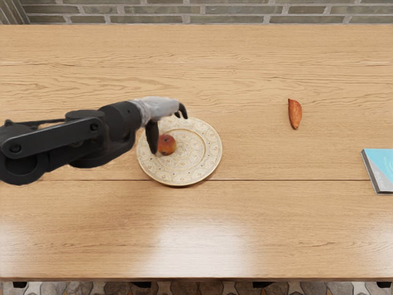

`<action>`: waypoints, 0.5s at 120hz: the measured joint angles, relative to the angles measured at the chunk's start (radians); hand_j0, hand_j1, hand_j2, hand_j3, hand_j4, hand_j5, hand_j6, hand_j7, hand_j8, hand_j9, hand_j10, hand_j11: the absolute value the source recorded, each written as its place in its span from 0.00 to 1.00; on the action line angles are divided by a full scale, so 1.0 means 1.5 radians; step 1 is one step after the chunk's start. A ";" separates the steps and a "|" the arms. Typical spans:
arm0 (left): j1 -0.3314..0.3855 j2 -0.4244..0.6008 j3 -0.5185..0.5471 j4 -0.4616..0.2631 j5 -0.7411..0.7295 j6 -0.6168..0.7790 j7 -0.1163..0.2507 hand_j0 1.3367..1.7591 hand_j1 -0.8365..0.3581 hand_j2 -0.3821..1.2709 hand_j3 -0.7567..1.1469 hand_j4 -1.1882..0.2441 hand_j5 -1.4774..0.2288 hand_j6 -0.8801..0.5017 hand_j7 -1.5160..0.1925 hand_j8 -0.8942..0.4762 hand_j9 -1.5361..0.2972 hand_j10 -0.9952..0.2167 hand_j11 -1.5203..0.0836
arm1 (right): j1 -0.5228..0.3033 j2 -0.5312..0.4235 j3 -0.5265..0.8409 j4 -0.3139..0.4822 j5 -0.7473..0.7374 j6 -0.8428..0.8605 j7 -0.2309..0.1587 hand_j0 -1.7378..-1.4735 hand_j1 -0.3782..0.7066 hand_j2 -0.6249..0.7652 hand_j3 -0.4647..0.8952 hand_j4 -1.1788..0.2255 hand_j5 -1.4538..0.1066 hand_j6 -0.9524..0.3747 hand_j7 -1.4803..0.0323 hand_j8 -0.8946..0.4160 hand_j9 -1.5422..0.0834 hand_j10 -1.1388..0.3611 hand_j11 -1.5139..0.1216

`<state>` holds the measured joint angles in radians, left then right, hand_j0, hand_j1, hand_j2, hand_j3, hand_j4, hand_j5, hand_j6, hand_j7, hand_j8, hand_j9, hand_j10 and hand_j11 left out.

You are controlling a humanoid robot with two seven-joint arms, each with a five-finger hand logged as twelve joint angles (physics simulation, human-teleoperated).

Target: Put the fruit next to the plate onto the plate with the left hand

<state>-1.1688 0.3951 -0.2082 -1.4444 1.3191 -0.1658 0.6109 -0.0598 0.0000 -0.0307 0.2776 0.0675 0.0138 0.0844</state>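
Wooden table [258, 233] fills the head view, with a brick wall [245, 12] along the top edge. On the patterned plate [198, 153] lies the round fruit [167, 144], left of its centre. The left hand [161, 111] hangs over it, loosely spread and gripping nothing (one dark finger [151, 136] points down, just beside the fruit). An orange-red vegetable [295, 114] and a blue book [381, 169] lie well apart to the right.

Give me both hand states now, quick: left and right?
Left hand: open, holding nothing; the fruit lies on the plate close by it.
Right hand: not in view.
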 joint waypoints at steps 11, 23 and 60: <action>0.002 0.087 -0.048 -0.024 -0.153 -0.053 0.000 0.76 0.71 0.29 0.40 0.63 0.65 0.44 0.67 0.46 0.63 0.59 0.72 | 0.000 0.000 0.000 0.000 0.000 0.000 0.000 0.30 0.07 0.44 0.34 0.81 0.90 0.69 0.95 0.65 0.92 0.74 0.90; 0.023 0.185 -0.138 -0.033 -0.363 -0.182 0.000 0.76 0.72 0.28 0.40 0.64 0.66 0.44 0.68 0.46 0.64 0.60 0.73 | 0.000 0.000 0.000 0.000 0.000 0.000 0.000 0.30 0.07 0.44 0.34 0.81 0.90 0.69 0.95 0.65 0.92 0.74 0.90; 0.092 0.384 -0.203 0.018 -0.820 -0.291 0.000 0.76 0.74 0.27 0.40 0.65 0.67 0.45 0.69 0.46 0.65 0.61 0.74 | 0.000 0.000 0.000 0.000 0.000 0.000 0.000 0.30 0.07 0.44 0.34 0.81 0.90 0.69 0.95 0.65 0.92 0.74 0.90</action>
<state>-1.0307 0.9716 -0.5128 -1.4174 0.0891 -0.6026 0.6109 -0.0598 0.0000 -0.0306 0.2776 0.0675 0.0138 0.0844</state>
